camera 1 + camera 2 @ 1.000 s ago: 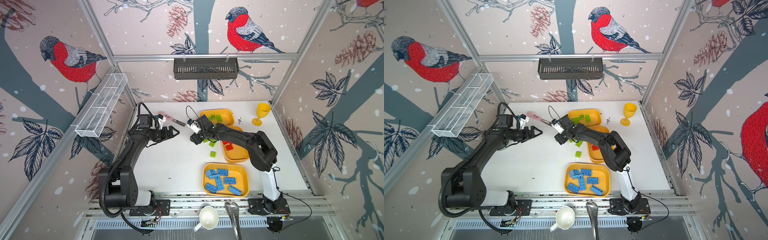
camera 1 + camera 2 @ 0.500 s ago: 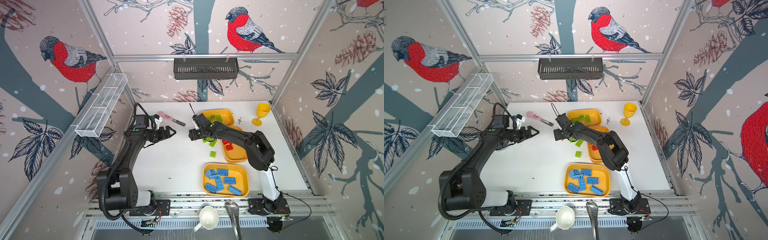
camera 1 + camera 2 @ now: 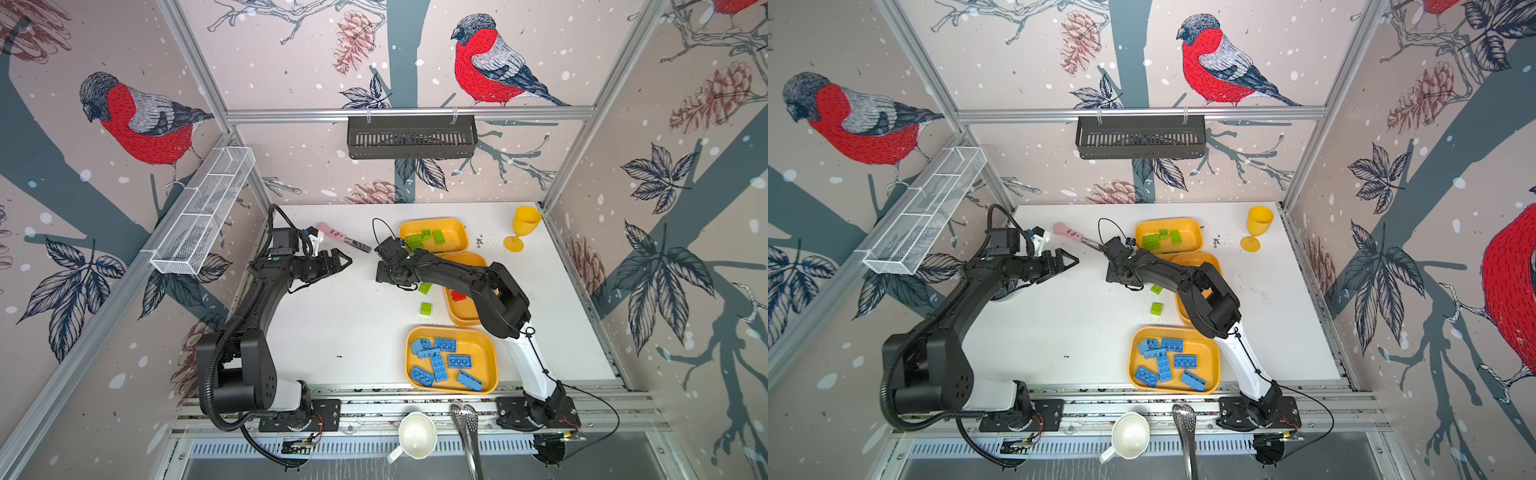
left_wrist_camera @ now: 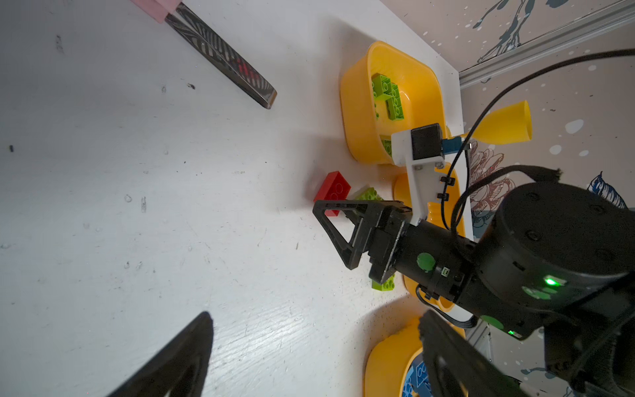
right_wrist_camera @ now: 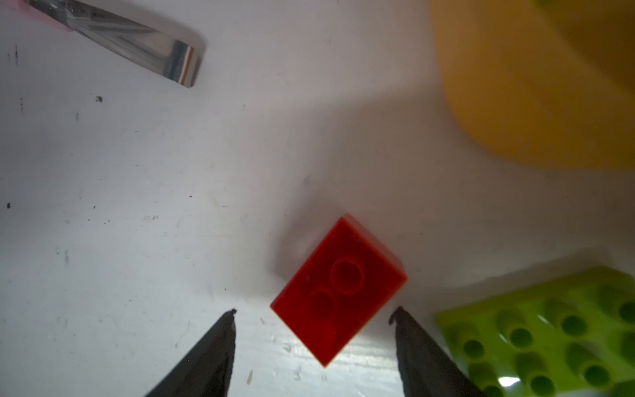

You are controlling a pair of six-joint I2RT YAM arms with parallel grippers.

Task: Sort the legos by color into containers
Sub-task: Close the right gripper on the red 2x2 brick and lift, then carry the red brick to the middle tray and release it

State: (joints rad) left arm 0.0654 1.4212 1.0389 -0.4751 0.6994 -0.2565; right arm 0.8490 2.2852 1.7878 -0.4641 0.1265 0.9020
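The white table [image 3: 332,332] is the biggest thing, and the trays stand on it. The left gripper [image 3: 347,262] hangs over the far left part of the table. Its fingers are spread wide and we see nothing between them.

The right gripper [image 5: 314,312] points down at the table, near the far tray [image 3: 455,226]. Its fingers are apart, one at each side of a red brick [image 5: 338,288]. A thin gap shows on both sides, so it grips nothing.

Three yellow-orange containers stand in a row along the right side:
- The near tray [image 3: 484,349] holds the blue bricks [image 3: 441,365].
- The middle tray [image 3: 457,311] is partly hidden under the right arm [image 3: 478,282] and holds red bricks [image 3: 458,296].
- The far tray holds green bricks [image 3: 438,236].

A yellow goblet [image 3: 524,226] stands upright near the far right corner. A knife [image 3: 345,238] with a pink handle lies flat toward the back, between the two grippers.

The red brick lies on the bare table, outside every tray. A green brick [image 5: 549,330] lies just beside it. A second green brick [image 3: 425,308] lies on the table nearer to us, close to the middle tray.
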